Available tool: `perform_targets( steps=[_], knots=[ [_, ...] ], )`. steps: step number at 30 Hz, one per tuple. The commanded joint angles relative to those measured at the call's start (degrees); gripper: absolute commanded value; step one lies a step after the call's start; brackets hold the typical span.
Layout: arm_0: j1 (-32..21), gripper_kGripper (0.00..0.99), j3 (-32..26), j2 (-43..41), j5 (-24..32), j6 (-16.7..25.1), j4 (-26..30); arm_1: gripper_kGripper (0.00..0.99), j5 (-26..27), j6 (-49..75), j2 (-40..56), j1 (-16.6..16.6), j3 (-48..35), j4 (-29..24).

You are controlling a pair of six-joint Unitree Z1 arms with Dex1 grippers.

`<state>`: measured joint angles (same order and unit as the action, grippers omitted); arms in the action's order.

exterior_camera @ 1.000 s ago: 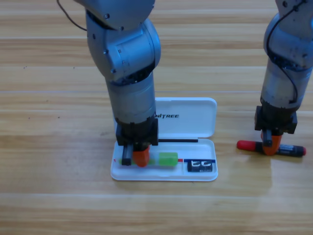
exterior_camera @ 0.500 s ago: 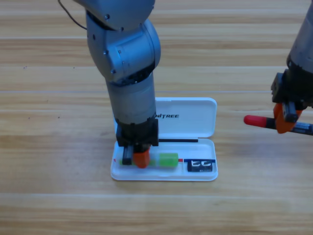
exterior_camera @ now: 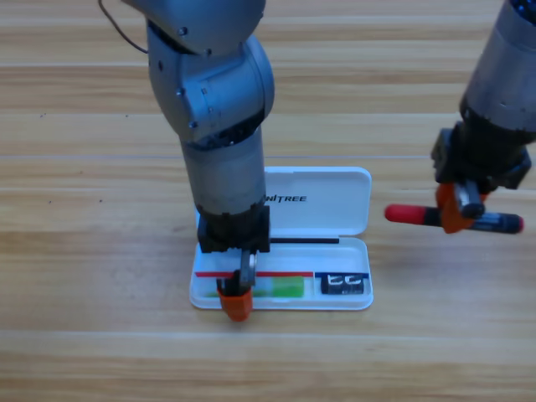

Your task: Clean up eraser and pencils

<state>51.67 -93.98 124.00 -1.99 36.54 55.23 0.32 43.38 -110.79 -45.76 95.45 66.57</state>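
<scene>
The white case lies open at the table's middle. In its tray, the pale green pencil lies flat, and the dark eraser sits at the right end. My left gripper points down over the tray's left end, open, one orange jaw swung out past the front rim and off the pencil. To the right of the case, my right gripper is shut on the black red-capped marker pencil, holding it level above the table.
Both grey arms reach in from the top; the left arm's bulk hides the case's left end and part of its lid. Bare wooden table lies all around the case.
The right gripper lifted the marker off the table and carried it left toward the case. The left gripper's jaw swung open to the front, leaving the green pencil in the tray.
</scene>
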Motion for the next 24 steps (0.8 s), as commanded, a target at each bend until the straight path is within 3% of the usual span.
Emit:
perform_targets(
  steps=[1,13,24],
  knots=[
    [0.71,0.99,2.58,-2.01,0.58,0.2,0.31,0.0,0.65,0.39,-5.05,-4.34,3.77,0.93],
    [-9.05,0.99,3.81,-15.98,1.19,2.66,5.24,0.0,-0.14,0.04,-15.68,-7.85,15.11,2.33],
    [-17.57,0.99,8.64,-23.28,5.24,5.03,4.36,0.0,-0.93,-0.05,-24.3,-9.0,24.25,2.42]
  ],
)
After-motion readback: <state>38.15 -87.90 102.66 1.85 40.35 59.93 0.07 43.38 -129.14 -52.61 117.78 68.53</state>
